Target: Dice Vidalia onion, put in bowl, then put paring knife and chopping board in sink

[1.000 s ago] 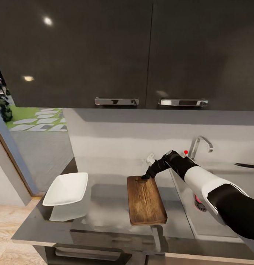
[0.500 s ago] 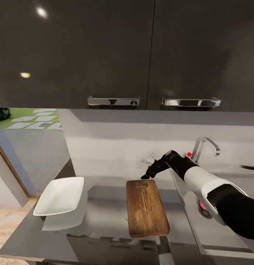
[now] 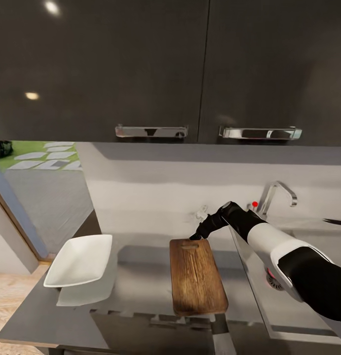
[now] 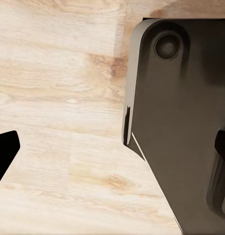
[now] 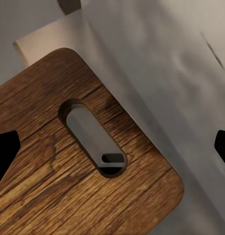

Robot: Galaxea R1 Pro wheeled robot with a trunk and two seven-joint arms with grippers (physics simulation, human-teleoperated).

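Observation:
The brown wooden chopping board (image 3: 197,276) lies on the grey countertop (image 3: 140,286), its handle slot (image 5: 93,142) at the far end. My right gripper (image 3: 195,236) hangs open just over that slotted end, its fingers (image 5: 5,152) spread wide on either side of the slot. The white squarish bowl (image 3: 79,259) sits to the board's left. A pink-red sliver of the Vidalia onion (image 3: 267,272) peeks out beside the sink's drain (image 3: 275,282), mostly hidden by my right arm. A dark blade tip, the paring knife (image 3: 336,222), lies at the far right. My left gripper (image 4: 112,152) is open over the floor.
Dark wall cabinets with chrome handles (image 3: 151,131) hang above the counter. The chrome gooseneck tap (image 3: 278,191) and its small red knob (image 3: 254,203) stand behind the sink. A doorway on the left opens onto grass. Wooden floor (image 4: 58,98) and my dark base (image 4: 181,122) are in the left wrist view.
The whole head view has shifted, so the camera moved. My right gripper stays at the board's slotted end, still open.

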